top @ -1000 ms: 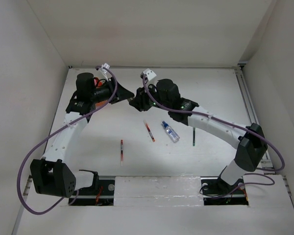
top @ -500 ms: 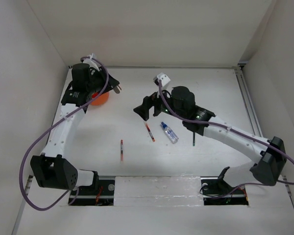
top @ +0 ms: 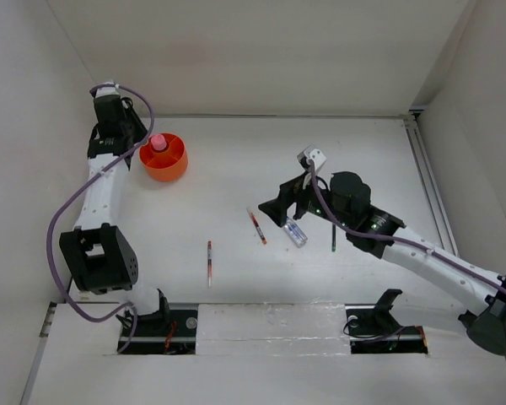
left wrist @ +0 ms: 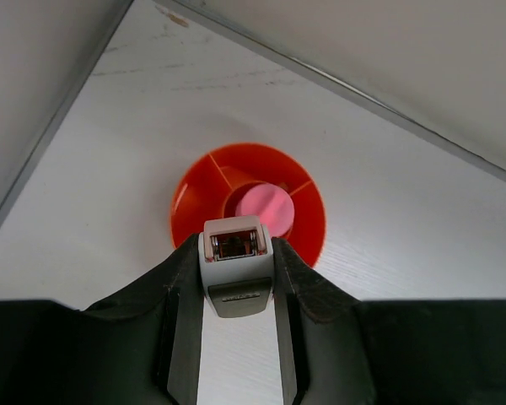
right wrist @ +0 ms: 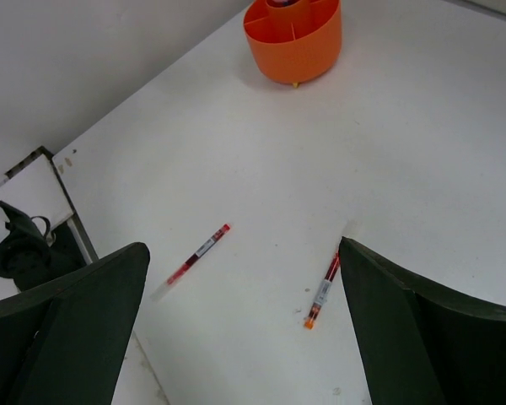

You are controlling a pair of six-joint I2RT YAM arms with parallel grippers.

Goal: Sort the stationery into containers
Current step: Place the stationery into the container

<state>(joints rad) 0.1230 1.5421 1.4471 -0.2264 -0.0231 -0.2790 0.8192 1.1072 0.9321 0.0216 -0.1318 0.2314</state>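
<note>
Orange cup (top: 165,160) sat at the far left of the table (top: 236,152), pink tube (left wrist: 266,211) upright in its centre compartment. Left gripper (left wrist: 234,245) hovered just beside the cup on the left side. A white block (left wrist: 236,270) filled the gap between the fingers, jaws slightly open. Red-white pen (top: 255,226) and other red-white pen (top: 209,260) lay mid-table, apart. Right gripper (right wrist: 243,253) hung over them, jaws wide, holding nothing. Clear bottle (top: 297,234) was just beside it, with the dark green pen (top: 333,240) further right.
</note>
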